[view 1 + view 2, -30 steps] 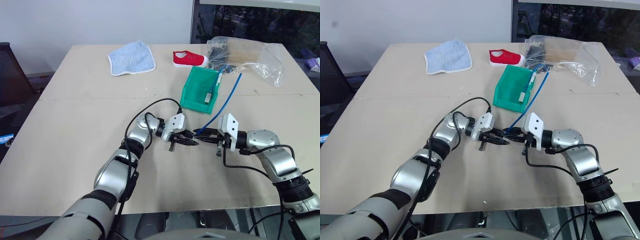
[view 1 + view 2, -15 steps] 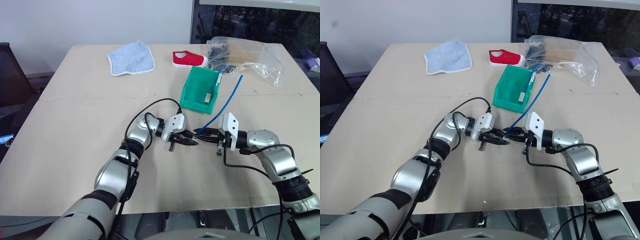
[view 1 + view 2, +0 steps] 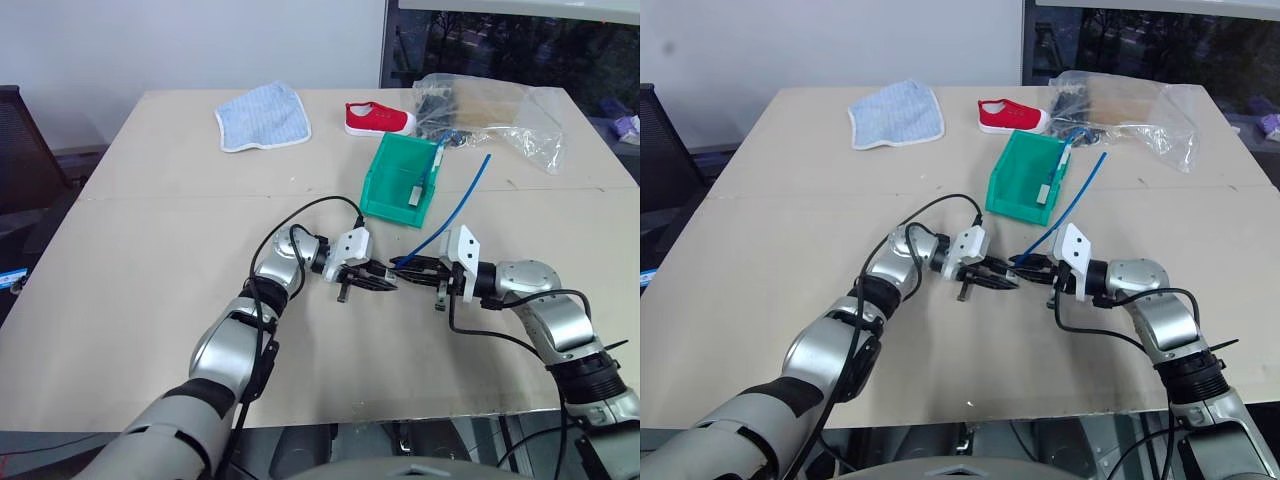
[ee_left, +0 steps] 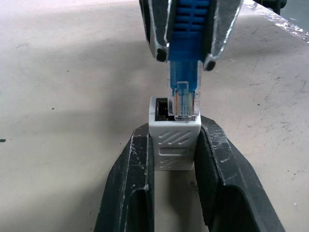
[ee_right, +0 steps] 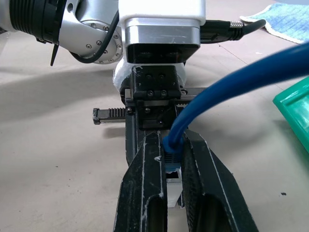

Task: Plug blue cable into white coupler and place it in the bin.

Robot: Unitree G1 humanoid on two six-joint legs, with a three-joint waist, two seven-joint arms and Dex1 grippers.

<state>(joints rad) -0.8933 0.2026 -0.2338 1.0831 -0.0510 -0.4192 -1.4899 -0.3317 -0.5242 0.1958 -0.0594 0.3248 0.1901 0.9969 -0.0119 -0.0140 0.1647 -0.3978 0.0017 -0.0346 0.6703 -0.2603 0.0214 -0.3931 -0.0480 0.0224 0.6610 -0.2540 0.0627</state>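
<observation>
The cable (image 4: pixel 184 29) is pinched near its plug by the closed right hand (image 3: pixel 408 268), the plug tip touching the coupler (image 4: pixel 174 137), which is clamped in the left hand (image 3: pixel 385 283) just above the desk (image 3: pixel 150 260). The bin (image 3: pixel 400 180) stands beyond.

left hand (image 3: pixel 385 284) clamped, right hand (image 3: pixel 397 267) clamped
</observation>
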